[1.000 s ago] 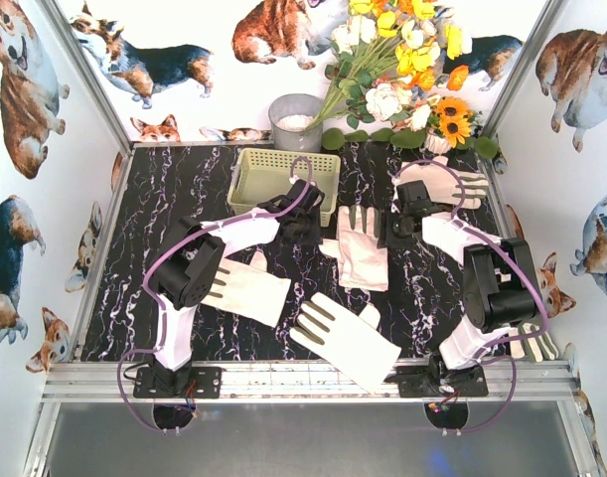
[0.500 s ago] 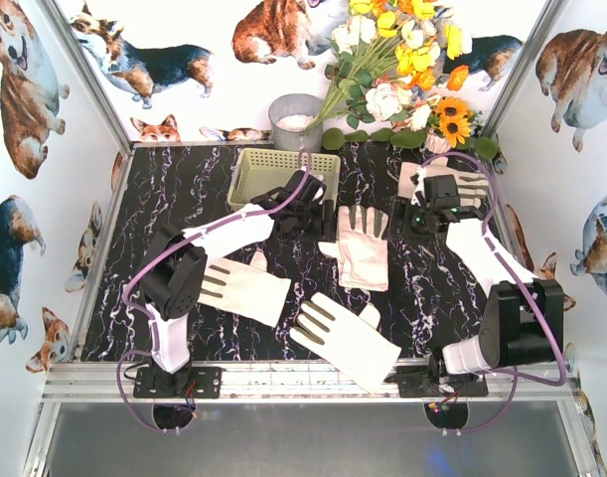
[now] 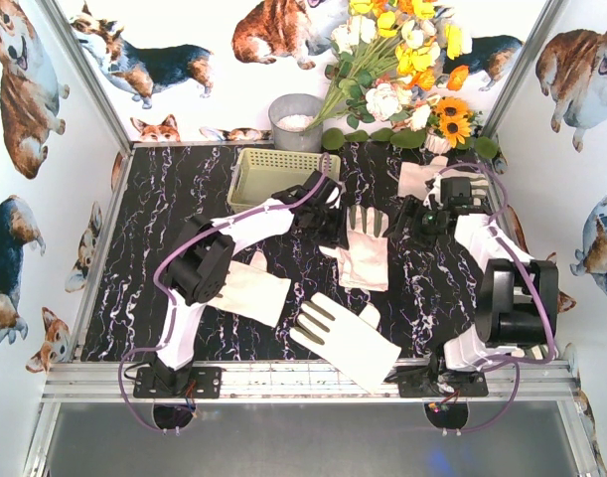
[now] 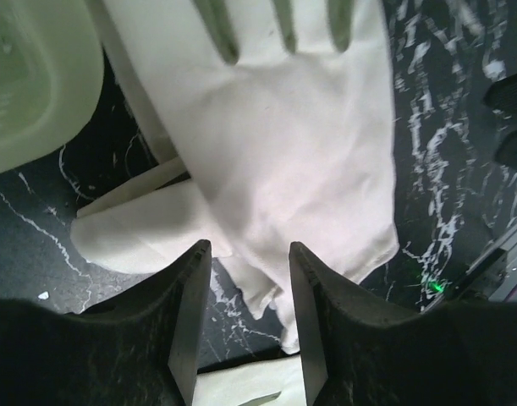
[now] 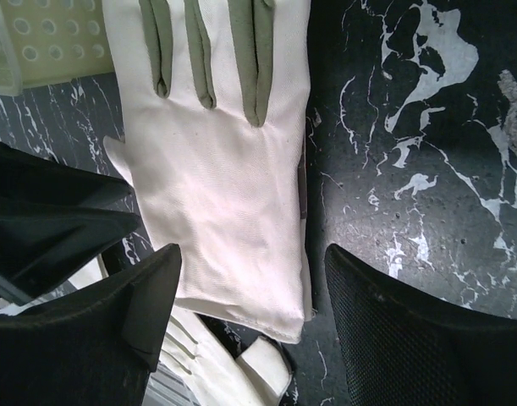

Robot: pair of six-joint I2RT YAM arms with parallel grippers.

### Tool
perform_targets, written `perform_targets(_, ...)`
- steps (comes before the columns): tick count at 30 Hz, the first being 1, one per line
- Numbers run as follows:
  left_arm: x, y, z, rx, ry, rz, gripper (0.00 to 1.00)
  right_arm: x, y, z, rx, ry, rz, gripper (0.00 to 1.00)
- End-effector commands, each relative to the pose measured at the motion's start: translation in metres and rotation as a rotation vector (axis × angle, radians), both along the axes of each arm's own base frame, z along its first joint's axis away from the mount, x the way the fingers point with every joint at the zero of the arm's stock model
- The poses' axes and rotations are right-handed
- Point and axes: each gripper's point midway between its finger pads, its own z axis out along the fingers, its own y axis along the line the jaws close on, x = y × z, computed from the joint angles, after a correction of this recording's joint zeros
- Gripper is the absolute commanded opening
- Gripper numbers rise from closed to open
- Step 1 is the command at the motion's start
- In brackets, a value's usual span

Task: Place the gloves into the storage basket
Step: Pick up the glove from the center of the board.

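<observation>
Well, the storage basket (image 3: pixel 283 177) sits at the far side of the black marbled tabletop (image 3: pixel 154 209), a little left of centre, its lattice wall facing the arms. Every glove in view lies out on the tabletop, not in it.

Just right of the basket is the centre glove (image 3: pixel 361 248). It lies flat, with its grey-patched fingers pointing to the far wall and its cuff toward the arms. The wrist views show a second glove (image 4: pixel 131 241) poking out from under it.

The left pincer (image 4: pixel 245 317) hangs over the left edge of the centre glove, jaws apart with a narrow gap and cream fabric showing between them. Whether the tips touch the cloth, I can't tell. The right pincer (image 5: pixel 254 313) faces the same glove from the other side. Its jaws are spread wide, with nothing gripped.

Further out, a near-left glove (image 3: pixel 245 290) lies beside the left arm's elbow, partly hidden by it. A front glove (image 3: pixel 345 341) rests on a slant by the near edge, between the two bases. A far-right glove (image 3: pixel 419 179) peeks out behind the right arm.

Behind the basket stands a round grey pot (image 3: pixel 296 121), and a bunch of flowers (image 3: pixel 397 60) fills the far right corner.
</observation>
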Motion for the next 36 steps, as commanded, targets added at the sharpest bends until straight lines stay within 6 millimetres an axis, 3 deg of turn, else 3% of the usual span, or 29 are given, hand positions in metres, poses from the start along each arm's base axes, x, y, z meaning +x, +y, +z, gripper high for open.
perform_targets(1, -0.001, 0.000, -0.005, 0.015, 0.013, -0.016, 0.36, 0.009, 0.007, 0.002, 0.068, -0.030, 0.007, 0.70)
perform_targets(8, 0.001, -0.002, -0.022, 0.033, 0.040, -0.012, 0.25, 0.008, 0.004, -0.013, 0.120, 0.010, -0.027, 0.70)
perform_targets(15, -0.012, 0.025, -0.050, 0.140, 0.087, 0.014, 0.13, 0.007, 0.007, -0.033, 0.143, 0.052, -0.010, 0.69)
perform_targets(24, -0.035, 0.047, -0.075, 0.164, 0.163, 0.032, 0.06, 0.007, 0.021, -0.054, 0.221, 0.103, 0.015, 0.67)
perform_targets(29, -0.033, 0.042, -0.075, 0.107, 0.179, 0.060, 0.05, -0.001, 0.037, -0.067, 0.233, 0.144, 0.058, 0.66)
perform_targets(36, -0.012, 0.028, -0.057, 0.030, 0.143, 0.117, 0.00, -0.004, 0.040, -0.074, 0.224, 0.162, 0.066, 0.65)
